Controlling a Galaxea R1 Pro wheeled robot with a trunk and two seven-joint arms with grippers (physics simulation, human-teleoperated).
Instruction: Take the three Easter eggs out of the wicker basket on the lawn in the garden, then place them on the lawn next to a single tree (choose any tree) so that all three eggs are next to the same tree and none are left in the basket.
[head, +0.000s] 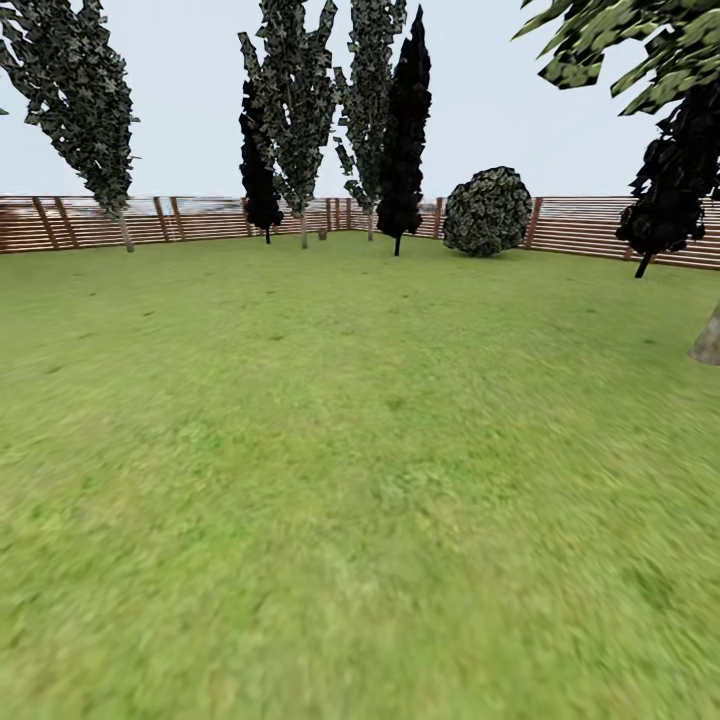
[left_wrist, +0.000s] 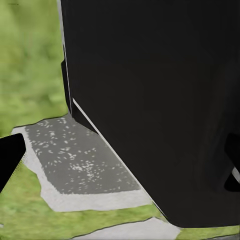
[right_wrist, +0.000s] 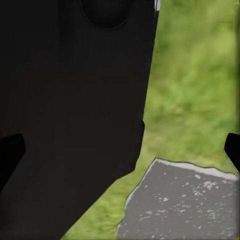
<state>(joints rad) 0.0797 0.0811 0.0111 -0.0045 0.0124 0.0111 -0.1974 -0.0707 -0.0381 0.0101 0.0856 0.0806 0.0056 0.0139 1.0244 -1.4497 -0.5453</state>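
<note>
Grass fills the head view – the lawn (head: 340, 480), mottled and flat, runs to a slatted fence (head: 590, 228) across the upper frame, with dark blocky trees (head: 402, 140) before it; the robot seems to be travelling. Both wrist views show black robot body over grey speckled paving slabs (left_wrist: 70, 160) (right_wrist: 185, 205); whether the fingers are apart, I cannot tell.

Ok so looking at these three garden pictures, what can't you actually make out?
- Left hand: a black robot body part blocks the space between its fingertips in the left wrist view, so open or shut is unclear.
- Right hand: same in the right wrist view.
- Grey paving slab: cut by the right wrist picture's edge.
- Tree trunk: cut by the head view's right edge.
- Lawn: blurred up close.
</note>
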